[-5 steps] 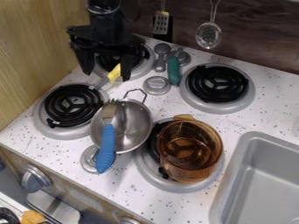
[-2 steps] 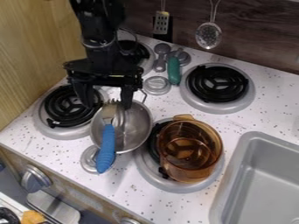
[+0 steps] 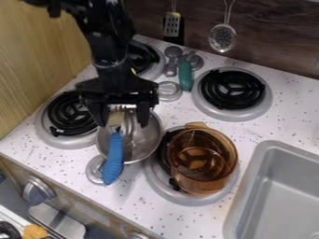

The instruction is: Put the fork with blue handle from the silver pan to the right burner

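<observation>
The gripper [image 3: 122, 122] hangs over the far part of the silver pan [image 3: 147, 135], open, its two fingers spread to either side of the fork's metal head. The blue-handled fork [image 3: 113, 158] lies across the pan, its handle reaching over the near rim toward the counter's front edge and its tines under the gripper, partly hidden. The pan sits between the left burner [image 3: 70, 114] and the burner under the amber pot. At the back right is the right burner [image 3: 232, 88], a black coil with nothing on it.
An amber glass pot [image 3: 203, 161] stands on the front right burner, close to the pan's right. A green-handled utensil [image 3: 185, 75] and a round metal lid [image 3: 168, 91] lie behind. The grey sink [image 3: 277, 191] is at the right; two utensils hang on the back wall.
From the back left, the gripper has come forward and down over the pan, most recently a little farther toward the camera. The fork and pan have stayed put.
</observation>
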`<state>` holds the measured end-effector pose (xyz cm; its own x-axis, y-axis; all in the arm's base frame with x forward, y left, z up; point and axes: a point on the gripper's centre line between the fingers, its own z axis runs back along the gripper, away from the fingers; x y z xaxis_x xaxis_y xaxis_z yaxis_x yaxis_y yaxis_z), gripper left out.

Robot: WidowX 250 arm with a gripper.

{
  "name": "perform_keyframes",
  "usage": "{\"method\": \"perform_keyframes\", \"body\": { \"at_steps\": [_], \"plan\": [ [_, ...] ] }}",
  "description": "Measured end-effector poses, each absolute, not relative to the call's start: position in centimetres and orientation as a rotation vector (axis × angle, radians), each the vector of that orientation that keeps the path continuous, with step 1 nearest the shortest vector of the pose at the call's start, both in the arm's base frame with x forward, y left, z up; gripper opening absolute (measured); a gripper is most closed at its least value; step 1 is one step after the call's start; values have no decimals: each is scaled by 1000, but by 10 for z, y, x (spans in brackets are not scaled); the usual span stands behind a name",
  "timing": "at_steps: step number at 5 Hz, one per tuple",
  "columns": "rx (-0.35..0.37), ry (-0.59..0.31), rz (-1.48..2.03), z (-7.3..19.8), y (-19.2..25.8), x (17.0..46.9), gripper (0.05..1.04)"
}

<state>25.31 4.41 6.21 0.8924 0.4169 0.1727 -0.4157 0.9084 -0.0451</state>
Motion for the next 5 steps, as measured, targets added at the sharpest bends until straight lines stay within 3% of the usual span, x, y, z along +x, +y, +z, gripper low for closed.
{"method": "perform_keyframes", "body": {
  "at_steps": [1,3,5],
  "plan": [
    [-17,-179,446,52,50,256,999],
    [-35,-90,490,39,46,252,999],
    [-83,-116,522,31,43,257,999]
  ]
}}
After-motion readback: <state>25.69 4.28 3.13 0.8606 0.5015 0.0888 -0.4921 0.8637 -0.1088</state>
